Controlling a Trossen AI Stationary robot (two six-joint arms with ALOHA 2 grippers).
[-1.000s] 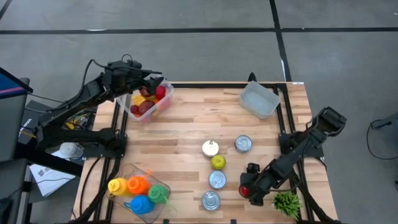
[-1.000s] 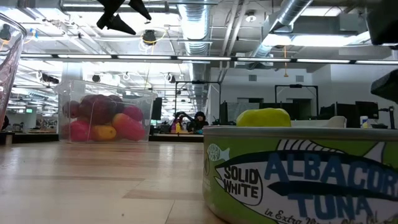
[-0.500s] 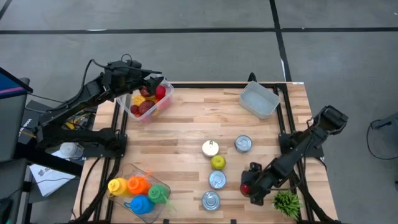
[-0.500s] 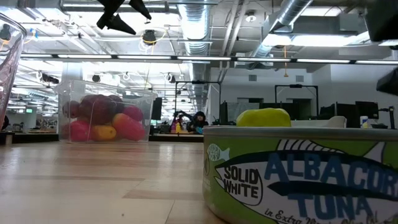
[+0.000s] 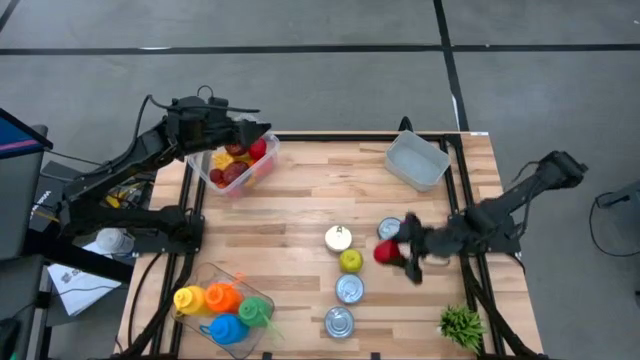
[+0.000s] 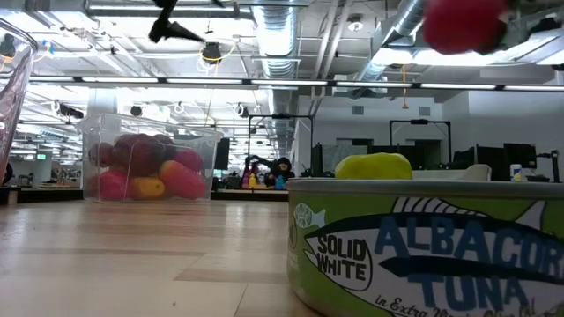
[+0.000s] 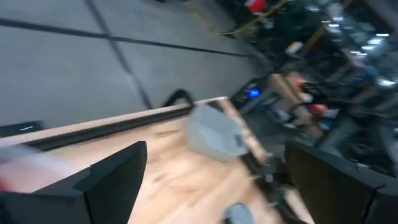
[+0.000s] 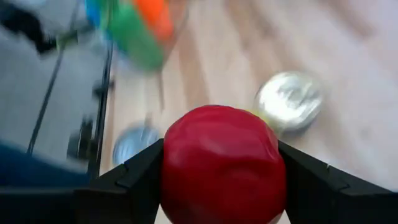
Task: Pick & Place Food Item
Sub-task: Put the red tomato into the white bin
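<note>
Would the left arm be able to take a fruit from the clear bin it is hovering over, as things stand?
Probably yes. The left gripper hangs above the fruit bin with its fingers open, the bin has no lid, and nothing lies between them. The right gripper, shut on the red fruit, is far across the table.

Overhead straight down on counter (image 5: pixel 300 210); low, level, hard against tuna can (image 6: pixel 423 246), also seen from above.
</note>
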